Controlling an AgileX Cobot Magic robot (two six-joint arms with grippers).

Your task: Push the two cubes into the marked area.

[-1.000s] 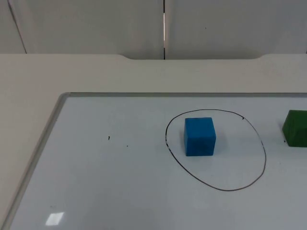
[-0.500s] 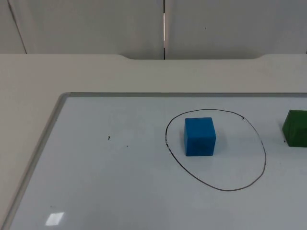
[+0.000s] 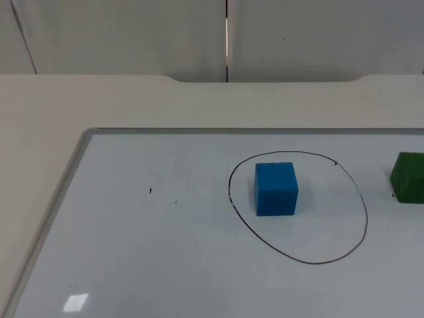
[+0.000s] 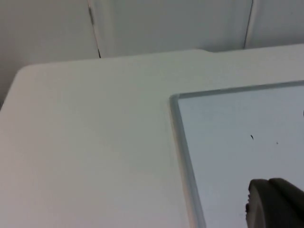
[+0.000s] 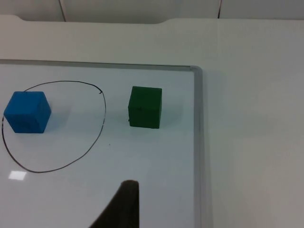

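I see the blue cube (image 3: 275, 189) inside the ring (image 3: 365, 218), green cube (image 3: 408, 177) outside at 3 o'clock; my left hand is shut; I cannot tell my right hand's state.

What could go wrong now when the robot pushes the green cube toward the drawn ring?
1. The green cube sits near the whiteboard's raised frame, so the right gripper may have little room behind it.
2. An off-centre push could turn it past the ring.
3. Pushed too far, it might knock the blue cube out.
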